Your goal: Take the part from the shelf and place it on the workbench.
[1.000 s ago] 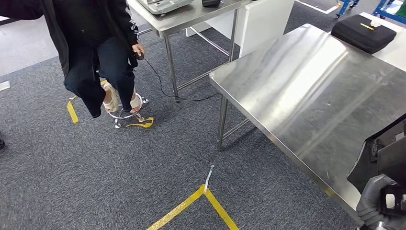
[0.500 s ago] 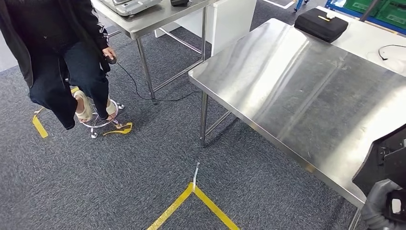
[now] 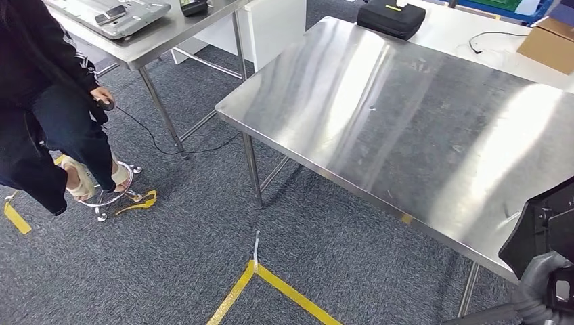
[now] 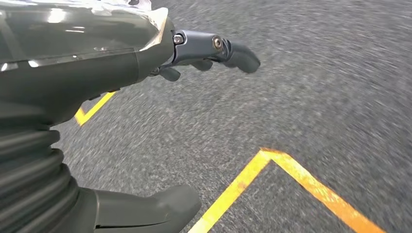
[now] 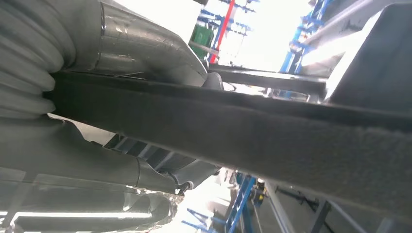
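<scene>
Grey carpet marked with yellow tape (image 3: 271, 288) is filling the lower left of the head view, and you are looking across at a wide steel surface (image 3: 406, 122) taking up the centre and right of the frame. At the lower right corner your right hand (image 3: 541, 294) is gripping a large black part (image 3: 545, 230), which is sitting just over the near edge of that surface; in the right wrist view the same part (image 5: 272, 141) is running as a thick, dark, felt-like band across the picture, with the hand's grey fingers (image 5: 150, 48) wrapping over it. Your left hand (image 4: 160, 126) is hanging over the carpet with thumb and fingers apart, holding nothing.

At the upper left a person (image 3: 40, 101) is sitting on a stool beside a second table (image 3: 162, 37), holding a small dark thing on a cable. A black case (image 3: 391, 19) and a cardboard box (image 3: 547, 46) are lying along the far side of the surface, near the top of the frame.

You are, by the look of it, well past the pick-up: the part is already in hand and off the shelf. What is left is bringing it fully over the surface, lowering it onto the bare steel, and letting go.
</scene>
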Action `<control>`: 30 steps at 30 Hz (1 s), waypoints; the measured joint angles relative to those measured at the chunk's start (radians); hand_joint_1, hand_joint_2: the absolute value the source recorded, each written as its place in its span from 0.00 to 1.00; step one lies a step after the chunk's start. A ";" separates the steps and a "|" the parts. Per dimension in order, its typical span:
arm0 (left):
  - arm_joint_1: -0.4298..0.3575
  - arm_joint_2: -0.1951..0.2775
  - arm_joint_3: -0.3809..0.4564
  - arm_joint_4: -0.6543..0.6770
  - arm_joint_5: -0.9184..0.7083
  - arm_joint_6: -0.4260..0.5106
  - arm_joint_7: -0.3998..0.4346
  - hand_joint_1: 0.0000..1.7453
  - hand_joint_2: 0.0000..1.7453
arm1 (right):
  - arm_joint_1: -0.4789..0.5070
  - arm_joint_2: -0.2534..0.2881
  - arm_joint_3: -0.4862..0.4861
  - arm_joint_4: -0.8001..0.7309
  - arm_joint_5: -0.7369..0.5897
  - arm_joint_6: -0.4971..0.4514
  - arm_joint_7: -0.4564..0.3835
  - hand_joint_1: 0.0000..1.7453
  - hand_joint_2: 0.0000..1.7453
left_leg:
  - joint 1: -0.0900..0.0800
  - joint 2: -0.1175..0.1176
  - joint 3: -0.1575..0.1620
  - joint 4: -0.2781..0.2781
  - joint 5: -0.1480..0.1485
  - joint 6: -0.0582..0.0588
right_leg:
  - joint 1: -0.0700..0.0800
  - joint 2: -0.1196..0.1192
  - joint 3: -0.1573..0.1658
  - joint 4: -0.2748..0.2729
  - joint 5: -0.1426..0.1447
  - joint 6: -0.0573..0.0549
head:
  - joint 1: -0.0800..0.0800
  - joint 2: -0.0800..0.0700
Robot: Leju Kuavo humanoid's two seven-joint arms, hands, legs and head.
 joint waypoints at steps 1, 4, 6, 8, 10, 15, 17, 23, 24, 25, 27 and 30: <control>0.001 0.000 0.000 0.000 0.000 0.000 0.000 0.00 1.00 | -0.001 0.000 0.000 0.000 0.000 0.000 0.000 0.98 1.00 | 0.000 -0.009 -0.032 0.066 -0.027 -0.001 | 0.001 0.011 -0.002 0.000 0.001 -0.002 | 0.000 0.000; 0.004 0.000 0.000 0.000 0.000 0.000 0.000 0.00 1.00 | -0.001 0.000 0.000 0.000 0.000 0.000 0.000 0.98 1.00 | 0.003 -0.016 -0.037 0.066 0.012 0.002 | 0.003 0.048 -0.002 0.003 0.002 -0.003 | 0.000 0.000; 0.004 0.000 0.000 0.000 0.000 0.000 0.000 0.00 1.00 | -0.002 0.000 0.000 0.000 0.000 0.000 0.000 0.98 1.00 | 0.008 -0.048 0.027 -0.069 0.082 0.006 | 0.002 0.072 -0.002 0.006 0.002 -0.001 | 0.000 0.000; 0.003 0.001 0.000 0.000 -0.002 -0.001 -0.001 0.00 1.00 | -0.002 0.000 0.000 0.000 0.000 0.000 0.000 0.98 1.00 | 0.008 -0.081 0.062 -0.153 0.111 0.010 | 0.005 0.092 -0.009 0.009 0.005 0.007 | 0.001 0.000; 0.003 0.001 0.000 0.000 -0.004 -0.002 -0.002 0.00 1.00 | -0.001 0.000 0.000 0.000 0.000 0.000 0.000 0.98 1.00 | 0.001 -0.076 0.062 -0.163 0.114 0.018 | 0.005 0.111 -0.021 0.006 0.012 0.021 | 0.001 0.000; 0.001 0.000 -0.001 -0.001 -0.008 -0.003 -0.002 0.00 1.00 | 0.002 -0.001 -0.006 -0.002 0.001 0.000 0.000 0.98 1.00 | 0.002 -0.012 0.057 -0.180 0.132 0.051 | 0.009 0.026 -0.106 0.158 -0.067 0.026 | 0.010 0.000; 0.003 0.000 -0.001 -0.001 -0.008 -0.003 -0.002 0.00 1.00 | 0.003 -0.001 -0.006 -0.002 0.001 0.000 0.000 0.98 1.00 | 0.000 0.017 0.053 -0.179 0.132 0.052 | 0.009 0.012 -0.164 0.287 -0.118 0.028 | 0.013 0.000; 0.002 -0.003 -0.001 -0.002 -0.008 -0.003 -0.002 0.00 1.00 | 0.005 0.000 -0.006 -0.003 0.001 0.000 0.000 0.98 1.00 | -0.006 0.085 0.062 -0.176 0.123 0.036 | 0.006 -0.062 -0.004 0.023 -0.024 0.056 | 0.013 0.000; 0.002 -0.003 -0.001 -0.002 -0.008 -0.003 -0.002 0.00 1.00 | 0.004 0.000 -0.007 -0.004 0.001 0.000 0.000 0.98 1.00 | -0.008 0.093 0.066 -0.175 0.120 0.029 | 0.009 -0.069 0.003 0.005 -0.018 0.048 | 0.012 0.000; 0.001 -0.003 -0.001 -0.002 -0.008 -0.003 -0.002 0.00 1.00 | 0.005 0.000 -0.007 -0.004 0.001 0.000 0.000 0.98 1.00 | -0.009 0.102 0.069 -0.175 0.117 0.024 | 0.012 -0.062 0.000 0.006 -0.015 0.038 | 0.010 0.000; -0.001 -0.002 -0.002 -0.004 -0.008 -0.003 -0.002 0.00 1.00 | 0.006 0.000 -0.007 -0.005 0.001 0.000 0.000 0.98 1.00 | -0.005 0.107 0.075 -0.173 0.112 0.012 | 0.006 -0.040 0.000 0.006 -0.012 0.023 | 0.008 0.000; -0.003 -0.002 -0.002 -0.006 -0.008 -0.005 -0.002 0.00 1.00 | 0.006 0.001 -0.008 -0.007 0.001 0.000 0.000 0.98 1.00 | 0.003 0.024 0.032 -0.066 0.037 -0.003 | -0.004 -0.010 0.001 0.003 -0.003 0.004 | 0.006 0.000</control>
